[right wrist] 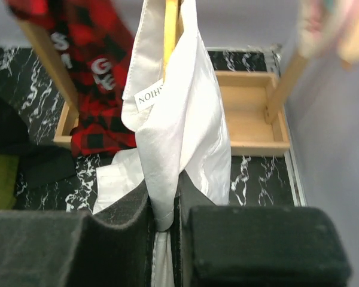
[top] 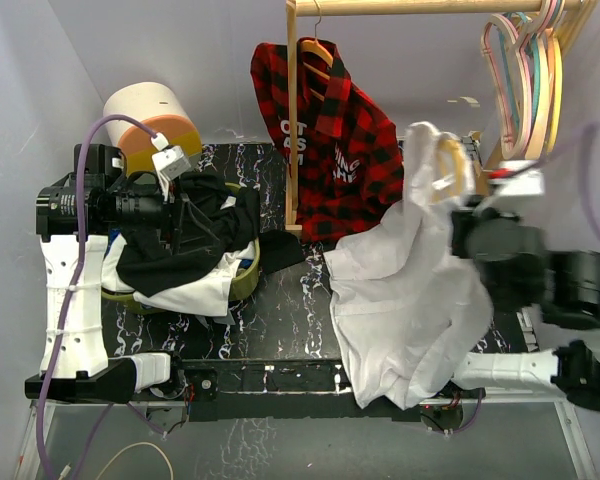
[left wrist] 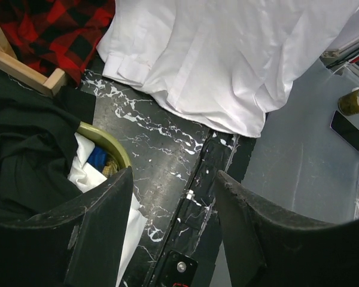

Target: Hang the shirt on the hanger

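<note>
Mid-threading, by the look of it. Right gripper (right wrist: pixel 164 203) clamped on shirt (top: pixel 410 290) nr collar, holding it up; hem draped on table (top: pixel 280 310) & over near edge. Hanger (right wrist: pixel 170 30) inside collar, beside label. Left gripper (left wrist: pixel 173 197) apart, empty, over black garment (top: pixel 180 235). Next prob. needs shoulders spread over hanger arms w/o dropping it. Plaid shirt (top: pixel 340 140) & rack post (top: pixel 292 110) close by, snag risk.

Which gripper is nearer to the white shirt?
Right. The right gripper is shut on the shirt, holding its upper part raised. The left gripper is open above the basket on the far left, clear of the shirt.
</note>
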`<act>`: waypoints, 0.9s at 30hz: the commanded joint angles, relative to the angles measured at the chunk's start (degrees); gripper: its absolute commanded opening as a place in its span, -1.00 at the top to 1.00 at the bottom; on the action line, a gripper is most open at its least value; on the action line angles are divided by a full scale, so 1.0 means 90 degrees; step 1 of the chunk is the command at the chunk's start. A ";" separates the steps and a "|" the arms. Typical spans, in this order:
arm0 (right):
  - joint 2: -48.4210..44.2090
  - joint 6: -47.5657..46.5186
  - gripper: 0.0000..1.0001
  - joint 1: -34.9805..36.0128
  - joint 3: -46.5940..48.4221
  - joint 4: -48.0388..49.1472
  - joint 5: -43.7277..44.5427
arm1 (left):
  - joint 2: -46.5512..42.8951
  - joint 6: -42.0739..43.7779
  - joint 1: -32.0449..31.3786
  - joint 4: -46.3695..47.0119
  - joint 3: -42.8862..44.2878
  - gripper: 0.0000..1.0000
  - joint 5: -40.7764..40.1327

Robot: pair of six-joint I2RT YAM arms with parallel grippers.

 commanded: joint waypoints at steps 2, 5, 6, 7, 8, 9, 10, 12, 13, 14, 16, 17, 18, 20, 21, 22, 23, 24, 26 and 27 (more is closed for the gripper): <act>0.0441 -0.0622 0.84 0.1968 0.0188 0.2193 0.2361 | -0.0282 -0.0029 0.0031 -0.0095 -0.0204 -0.10 -0.0014; -0.0268 -0.3675 0.83 0.3174 -0.0608 0.5782 0.3305 | -0.0316 -0.0038 0.0042 -0.0095 -0.0272 -0.10 0.0020; -0.0520 -0.4803 0.84 0.3759 -0.0954 0.7273 0.3525 | -0.0322 -0.0047 0.0045 -0.0082 -0.0288 -0.10 0.0020; -0.0608 -0.5150 0.84 0.4137 -0.1051 0.7599 0.3662 | -0.0322 -0.0061 0.0050 -0.0071 -0.0306 -0.09 0.0022; -0.0566 -0.4843 0.84 0.4391 -0.0960 0.7178 0.3762 | -0.0325 -0.0079 0.0054 -0.0061 -0.0310 -0.09 0.0010; -0.0474 -0.4386 0.84 0.4519 -0.0897 0.6622 0.3783 | -0.0327 -0.0093 0.0075 -0.0051 -0.0308 -0.08 -0.0008; -0.0407 -0.4209 0.84 0.4543 -0.0955 0.6498 0.3785 | -0.0336 -0.0117 0.0094 -0.0042 -0.0299 -0.08 -0.0028; -0.0378 -0.4095 0.84 0.4541 -0.1100 0.6499 0.3795 | -0.0354 -0.0131 0.0120 -0.0037 -0.0300 -0.08 -0.0054; -0.0387 -0.4045 0.84 0.4520 -0.1191 0.6496 0.3798 | -0.0365 -0.0133 0.0130 -0.0051 -0.0300 -0.08 -0.0055; -0.0346 -0.4036 0.84 0.4466 -0.1268 0.6503 0.3802 | -0.0365 -0.0143 0.0124 -0.0051 -0.0300 -0.08 -0.0057; -0.0153 -0.4093 0.84 0.4159 -0.1368 0.6516 0.3809 | -0.0376 -0.0155 0.0135 -0.0063 -0.0308 -0.08 -0.0062; 0.0003 -0.4114 0.84 0.3841 -0.1402 0.6523 0.3807 | -0.0377 -0.0156 0.0132 -0.0073 -0.0310 -0.08 -0.0067; 0.0173 -0.4174 0.84 0.3475 -0.1408 0.6529 0.3799 | -0.0383 -0.0156 0.0135 -0.0075 -0.0305 -0.08 -0.0089; 0.0557 -0.4338 0.84 0.2723 -0.1392 0.6562 0.3760 | -0.0391 -0.0179 0.0136 -0.0061 -0.0317 -0.08 -0.0114; 0.0736 -0.4424 0.84 0.2409 -0.1387 0.6601 0.3644 | -0.0401 -0.0184 0.0142 -0.0056 -0.0319 -0.07 -0.0123; 0.0906 -0.4473 0.84 0.2084 -0.1422 0.6683 0.3388 | -0.0403 -0.0187 0.0138 -0.0056 -0.0319 -0.07 -0.0124; 0.1050 -0.4719 0.84 0.1654 -0.1585 0.7028 0.3043 | -0.0406 -0.0185 0.0138 -0.0048 -0.0327 -0.07 -0.0124; 0.1206 -0.5146 0.84 0.1017 -0.1863 0.7583 0.2570 | -0.0412 -0.0180 0.0138 -0.0046 -0.0338 -0.06 -0.0119; 0.1690 -0.4415 0.84 -0.0178 -0.1820 0.6825 0.1397 | -0.0438 -0.0073 0.0134 -0.0083 -0.0372 -0.02 -0.0074; 0.2065 -0.2838 0.84 -0.0778 -0.1163 0.5103 0.0319 | -0.0452 -0.0009 0.0138 -0.0109 -0.0378 -0.01 -0.0072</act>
